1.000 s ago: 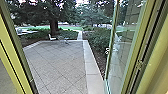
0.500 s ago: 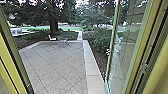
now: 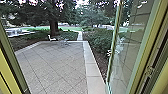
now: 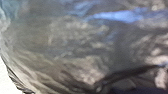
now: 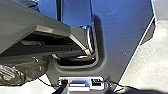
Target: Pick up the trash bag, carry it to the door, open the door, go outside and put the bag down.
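Dark trash bag (image 4: 72, 42) blurred, partly cut off.

Dark, angular bodywork with pale fittings.
The broad plate (image 5: 122, 32) is dark, blue-tinted in part, with straight, light-lined edges and a rounded recess (image 5: 100, 47); the grey jointed bar (image 5: 17, 27) has a silvery ring (image 5: 89, 37). A pale block (image 5: 79, 80) bears dark sockets beside thin black cables (image 5: 46, 82).

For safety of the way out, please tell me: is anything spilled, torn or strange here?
Nothing stands out: the glass door is open, the paved yard shows no spill, the trash bag no visible tear.
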Motion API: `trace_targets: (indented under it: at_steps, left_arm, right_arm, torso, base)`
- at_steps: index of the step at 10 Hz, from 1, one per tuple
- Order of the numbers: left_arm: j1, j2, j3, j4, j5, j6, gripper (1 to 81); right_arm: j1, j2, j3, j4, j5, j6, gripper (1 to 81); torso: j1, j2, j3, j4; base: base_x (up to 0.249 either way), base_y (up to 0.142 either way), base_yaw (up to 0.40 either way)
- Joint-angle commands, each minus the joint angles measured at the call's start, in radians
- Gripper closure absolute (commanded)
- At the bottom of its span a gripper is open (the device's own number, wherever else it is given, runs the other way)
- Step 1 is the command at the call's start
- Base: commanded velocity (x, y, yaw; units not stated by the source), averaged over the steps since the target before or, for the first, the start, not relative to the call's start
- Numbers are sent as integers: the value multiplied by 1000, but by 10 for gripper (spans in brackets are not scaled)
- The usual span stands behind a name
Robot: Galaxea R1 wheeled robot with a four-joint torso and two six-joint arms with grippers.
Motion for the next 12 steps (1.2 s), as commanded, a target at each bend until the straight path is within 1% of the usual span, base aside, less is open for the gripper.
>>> trace_targets:
  at_steps: [1,12]
  left_arm:
    - [-49,6,4,7,75,2,811]
    - [-48,6,7,7,75,2,811]
  right_arm:
    - [41,10,5,-1,-67,-2,10]
    - [43,10,7,2,-67,-4,10]
  torso:
    - [0,0,0,0]
    - [-3,-1,0,0]
  base:
    - [99,0,0]
    - [107,0,0]
